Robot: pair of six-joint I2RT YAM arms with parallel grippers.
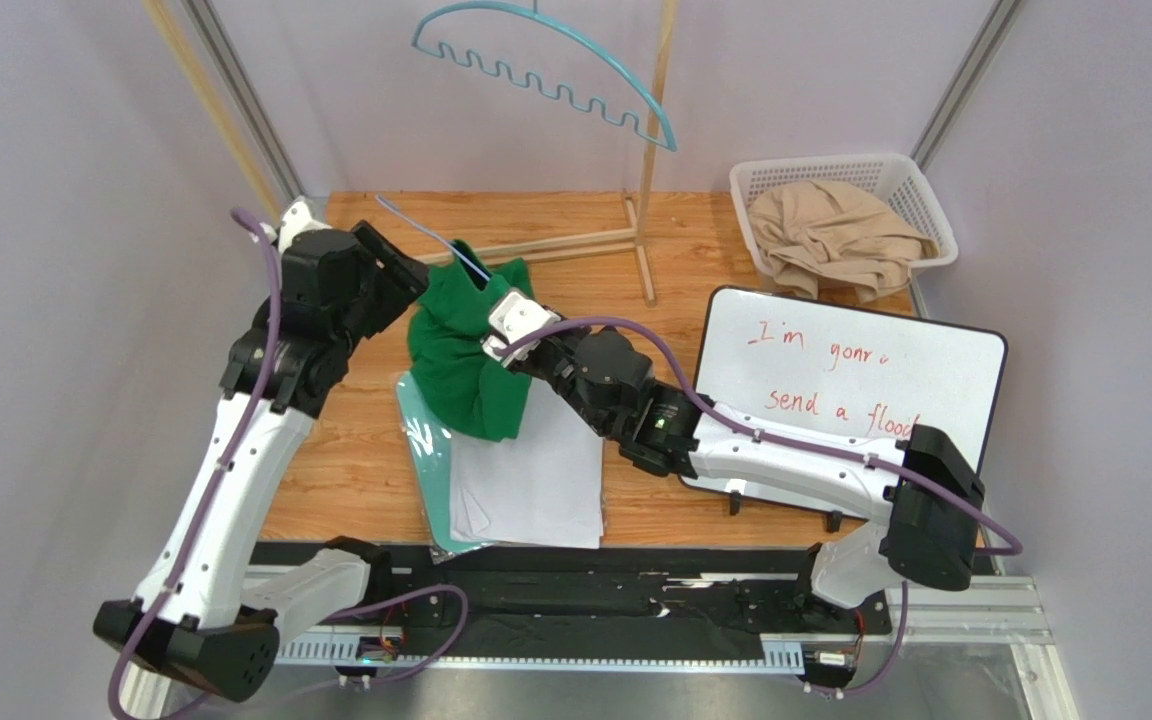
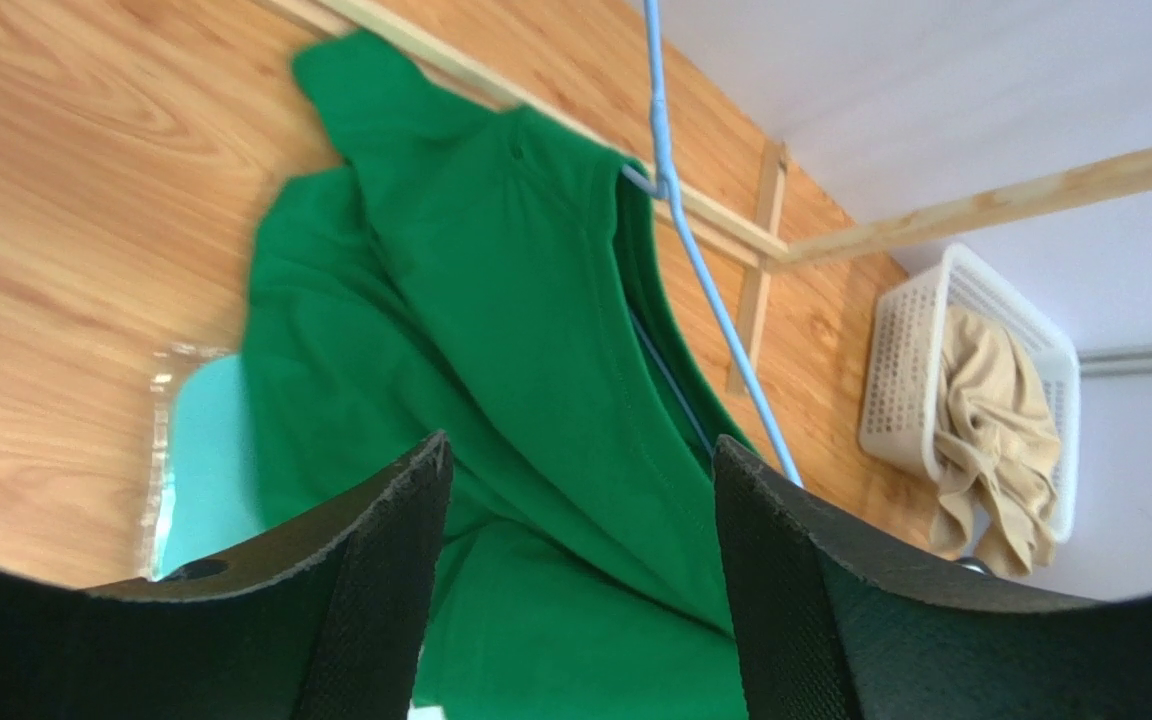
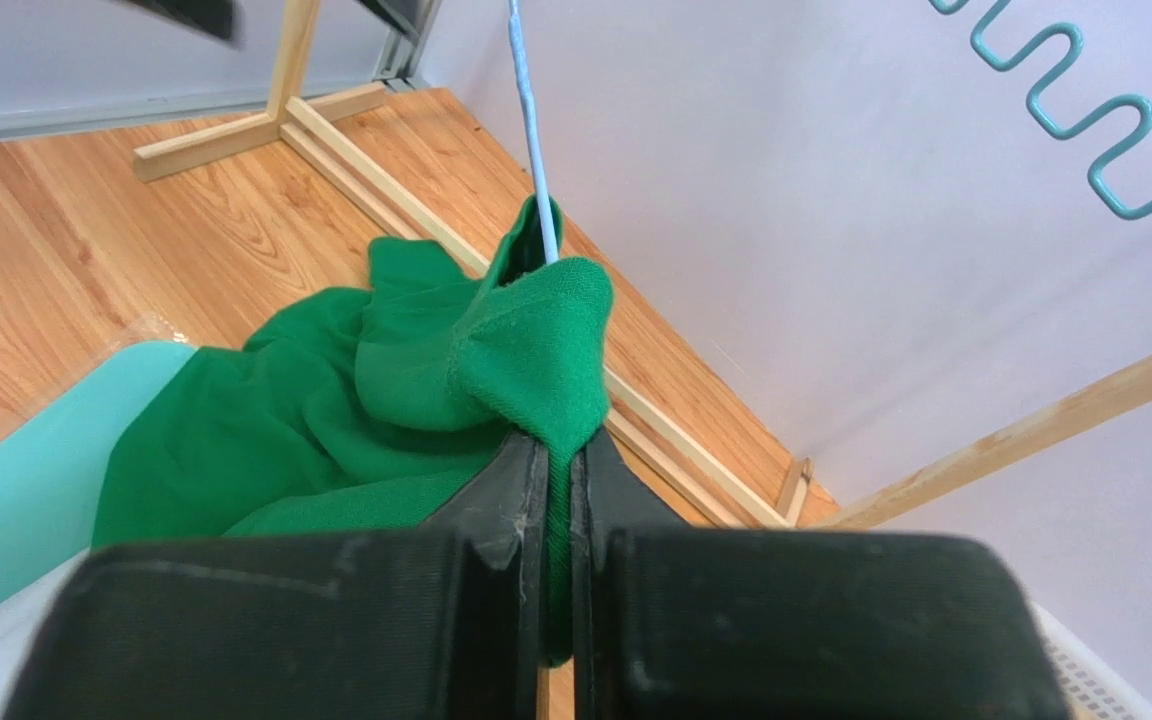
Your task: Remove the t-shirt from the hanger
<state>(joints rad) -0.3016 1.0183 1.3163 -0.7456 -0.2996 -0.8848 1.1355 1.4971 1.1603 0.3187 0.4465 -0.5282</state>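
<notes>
The green t-shirt (image 1: pixel 462 353) hangs in folds above the tabletop (image 1: pixel 342 450), soft, light and limp, with the thin blue hanger (image 2: pixel 702 270) threaded through its neck. The right fingers (image 3: pixel 530 495) are clamped on a collar fold, probably the best hold. The left fingers (image 2: pixel 420 495) are spread above the shirt.

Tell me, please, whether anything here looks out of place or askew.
The shirt hangs crumpled partly over the papers, with the blue hanger poking out of it aslant. The right gripper pinches one fold. Beige cloth droops over the basket rim.
</notes>
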